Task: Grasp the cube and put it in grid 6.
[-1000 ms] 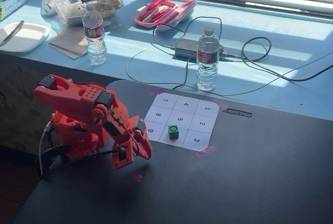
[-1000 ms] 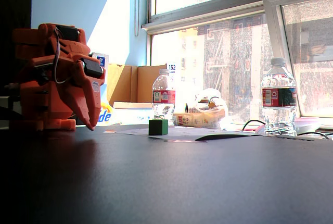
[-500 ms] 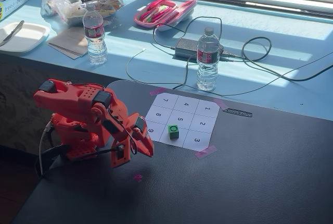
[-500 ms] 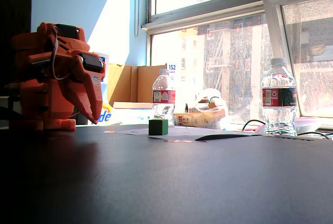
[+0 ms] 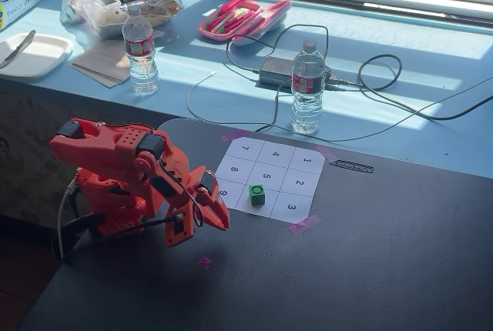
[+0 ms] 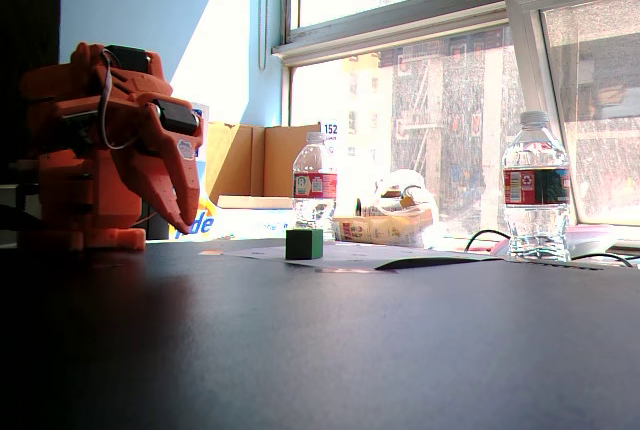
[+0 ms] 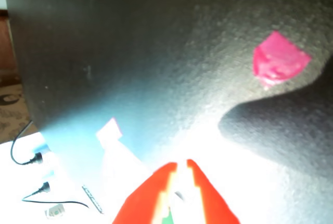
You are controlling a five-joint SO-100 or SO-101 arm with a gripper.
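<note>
Slowly, the orange jaws (image 5: 217, 222) had risen a bit beside the numbered sheet (image 5: 268, 178). They were almost pressed together and held nothing. The green cube (image 5: 256, 194) sat on grid 6 (image 5: 256, 200) on the worktop (image 5: 370, 254).

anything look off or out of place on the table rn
Nothing is spilled or damaged. The green cube sits upright on the numbered sheet, both water bottles stand upright, and the gripper hangs beside the sheet. The wrist view is badly overexposed.
</note>
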